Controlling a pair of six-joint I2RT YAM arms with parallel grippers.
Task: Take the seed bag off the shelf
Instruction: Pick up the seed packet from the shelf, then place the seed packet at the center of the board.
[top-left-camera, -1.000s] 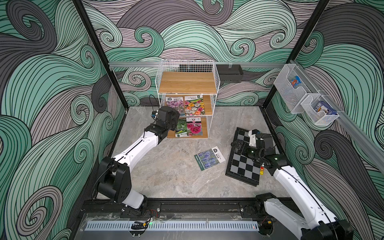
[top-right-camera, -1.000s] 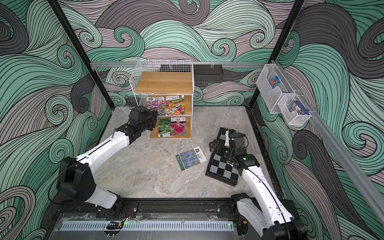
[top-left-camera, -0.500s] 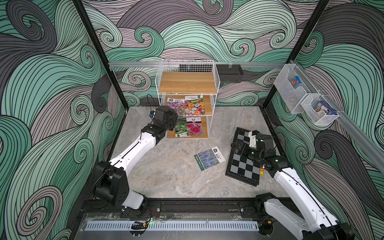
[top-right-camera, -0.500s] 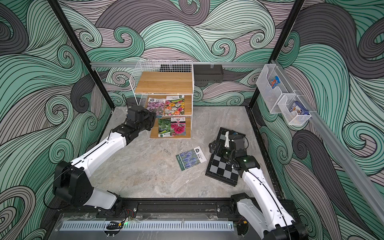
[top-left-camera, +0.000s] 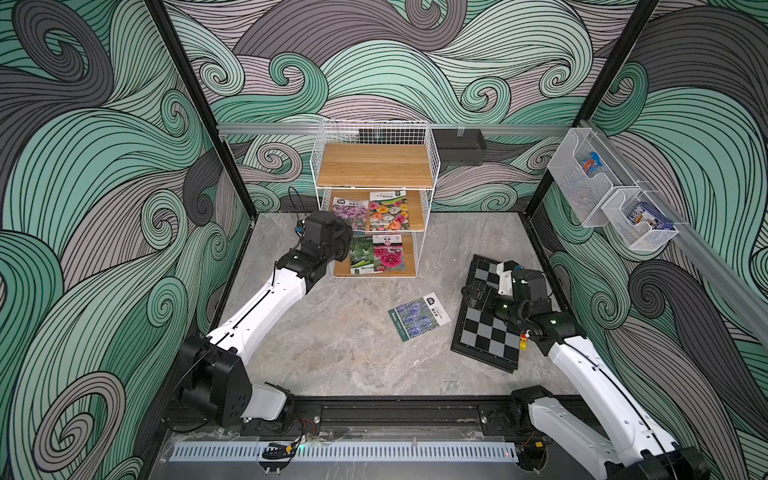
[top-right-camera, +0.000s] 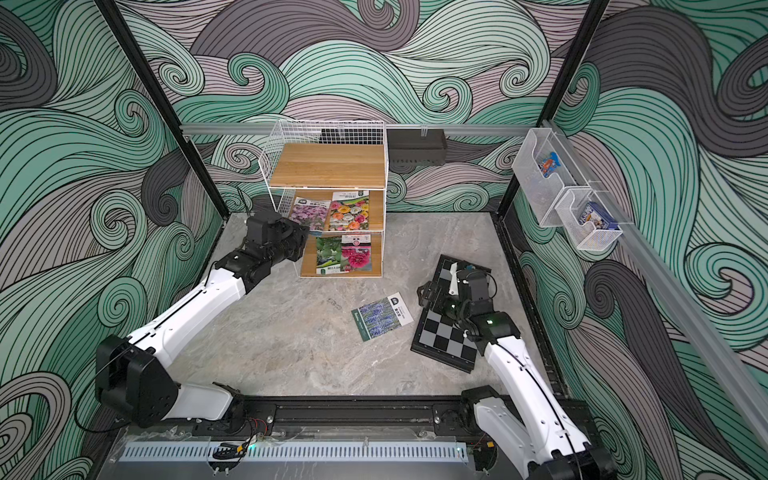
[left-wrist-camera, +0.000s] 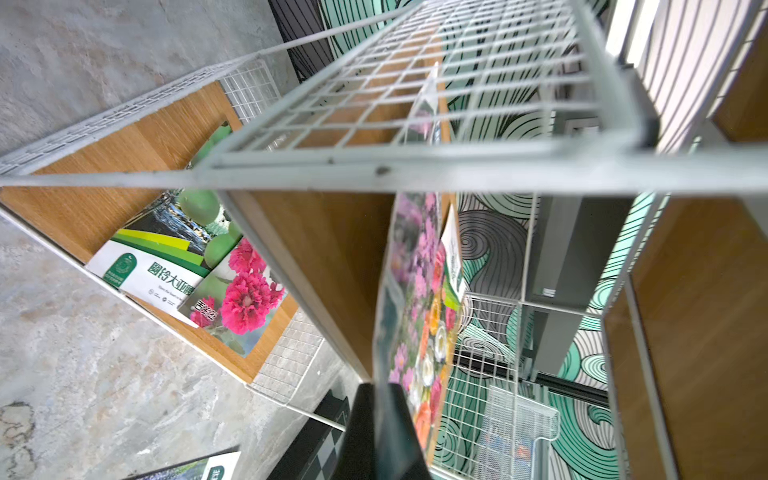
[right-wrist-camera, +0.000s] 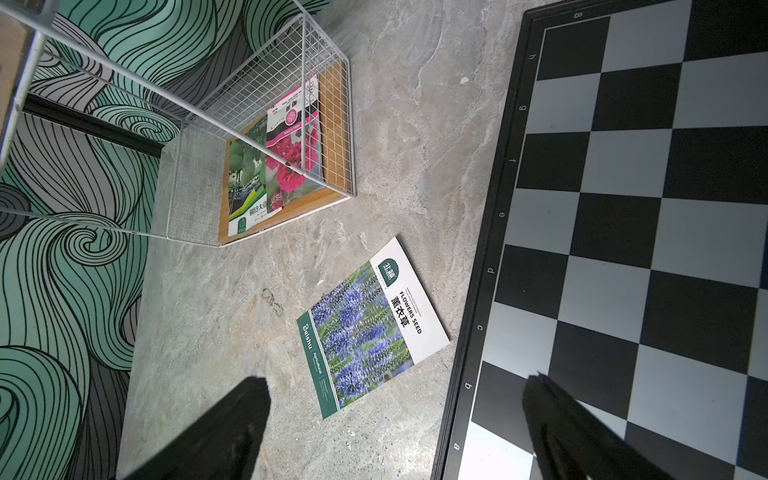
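The shelf (top-left-camera: 376, 166) is a white wire rack with wooden boards, standing at the back in both top views. On its middle tier lie a purple-flower seed bag (top-left-camera: 351, 212) and an orange-flower seed bag (top-left-camera: 389, 211). My left gripper (top-left-camera: 345, 239) reaches in from the left at that tier. In the left wrist view its jaws (left-wrist-camera: 379, 388) are shut on the near edge of the purple-flower seed bag (left-wrist-camera: 409, 291), which shows edge-on. My right gripper (top-left-camera: 473, 293) hovers open over the floor by the chessboard, its fingers (right-wrist-camera: 232, 415) wide apart and holding nothing.
The bottom tier holds a green-fruit bag (top-left-camera: 360, 255) and a red-flower bag (top-left-camera: 388, 255). A lavender seed bag (top-left-camera: 419, 316) lies on the floor beside a chessboard (top-left-camera: 488, 328). Two white mesh bins (top-left-camera: 582, 174) hang on the right wall. A black box (top-left-camera: 459, 145) sits on the back rail.
My left gripper has closed on the edge of the purple-flower bag at the middle tier, and its wrist has shifted slightly. The right arm has hardly moved.
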